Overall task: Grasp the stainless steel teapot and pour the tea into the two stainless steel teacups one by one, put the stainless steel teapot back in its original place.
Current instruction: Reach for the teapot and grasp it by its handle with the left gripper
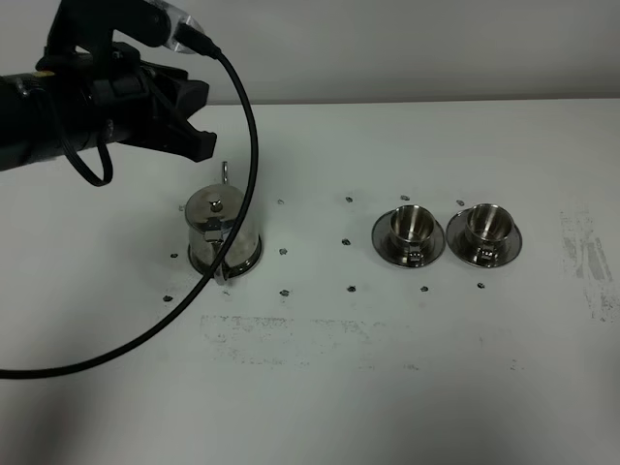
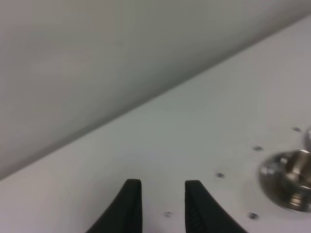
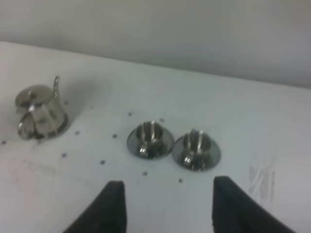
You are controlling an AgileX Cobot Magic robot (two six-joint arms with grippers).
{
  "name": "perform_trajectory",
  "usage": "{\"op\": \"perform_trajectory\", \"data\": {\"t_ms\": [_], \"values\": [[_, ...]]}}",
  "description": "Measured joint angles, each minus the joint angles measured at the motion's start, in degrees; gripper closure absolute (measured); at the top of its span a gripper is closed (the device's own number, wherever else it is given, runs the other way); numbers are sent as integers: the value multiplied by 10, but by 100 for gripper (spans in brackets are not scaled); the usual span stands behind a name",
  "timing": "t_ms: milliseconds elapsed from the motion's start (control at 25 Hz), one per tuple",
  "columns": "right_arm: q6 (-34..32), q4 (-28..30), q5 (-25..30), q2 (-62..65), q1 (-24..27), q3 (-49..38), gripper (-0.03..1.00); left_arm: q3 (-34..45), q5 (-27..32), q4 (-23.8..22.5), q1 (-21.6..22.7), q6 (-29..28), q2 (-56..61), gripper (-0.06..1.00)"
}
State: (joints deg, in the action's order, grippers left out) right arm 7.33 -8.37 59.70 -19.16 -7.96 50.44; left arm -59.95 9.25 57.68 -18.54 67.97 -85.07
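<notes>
High overview and right wrist: same teapot (image 1: 222,231)

teapot (image 1: 221,232): shiny silver | teacups (image 1: 409,235): shiny silver | table (image 1: 387,387): white, dark dots, grey scuffs | fingers (image 2: 130,204): black

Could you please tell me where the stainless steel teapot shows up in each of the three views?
Exterior high: the teapot stands left of centre, well left of the two teacups.
Left wrist: not in it; the blurred steel piece cut by the edge looks like a teacup on its saucer.
Right wrist: the teapot stands apart from the two teacups.
Shared landmark: the small dark dots on the table, seen in all three.
</notes>
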Motion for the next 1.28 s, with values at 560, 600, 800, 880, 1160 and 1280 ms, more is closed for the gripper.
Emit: {"op": "perform_trajectory", "data": {"t_ms": [560, 600, 800, 880, 1160, 1280], "values": [[0, -5, 39, 194, 0, -187, 57, 0, 118, -61, -9, -120, 23, 67], [0, -5, 43, 194, 0, -191, 57, 0, 119, -64, -10, -125, 23, 67], [2, -5, 50, 196, 0, -203, 57, 0, 119, -70, -11, -131, 15, 67], [3, -4, 49, 196, 0, -206, 57, 0, 119, -70, -11, -133, 10, 67], [1, 15, 47, 196, 0, -206, 57, 0, 117, -70, -12, -117, 8, 67], [1, 14, 46, 196, 9, -206, 57, 0, 113, -70, -12, -115, 8, 67]]}}
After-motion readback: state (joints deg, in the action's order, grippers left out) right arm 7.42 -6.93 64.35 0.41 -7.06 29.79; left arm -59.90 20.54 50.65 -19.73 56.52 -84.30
